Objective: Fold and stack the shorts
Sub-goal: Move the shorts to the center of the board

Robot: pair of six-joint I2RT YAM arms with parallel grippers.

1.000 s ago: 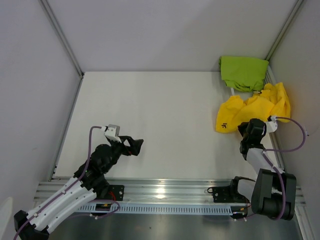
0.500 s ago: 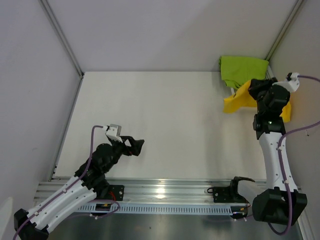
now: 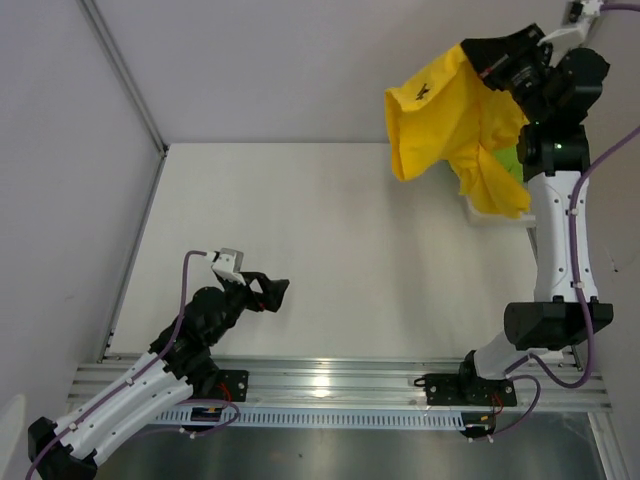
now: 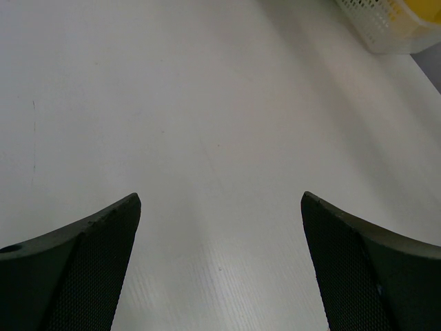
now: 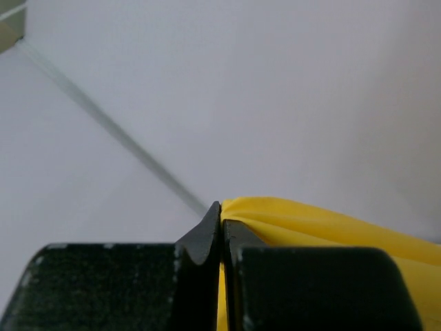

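Note:
My right gripper (image 3: pixel 488 58) is raised high above the table's far right corner, shut on an edge of the bright yellow shorts (image 3: pixel 450 115). They hang down loosely from it, with the small dark logo facing out. The right wrist view shows the jaws (image 5: pixel 220 214) pinched on a yellow fold (image 5: pixel 310 224). Only a sliver of the lime green shorts (image 3: pixel 521 160) shows, between the yellow cloth and the right arm. My left gripper (image 3: pixel 268 290) hovers low over the near left of the table, wide open with nothing between its fingers (image 4: pixel 89 269).
A white mesh basket (image 4: pixel 375 24) stands at the far right corner, with yellow cloth above its rim. The grey enclosure walls close in the table's back and sides. A metal rail runs along the near edge by the arm bases.
The right arm has swung up from the basket and lifted the yellow shorts clear into the air. The left arm has not moved.

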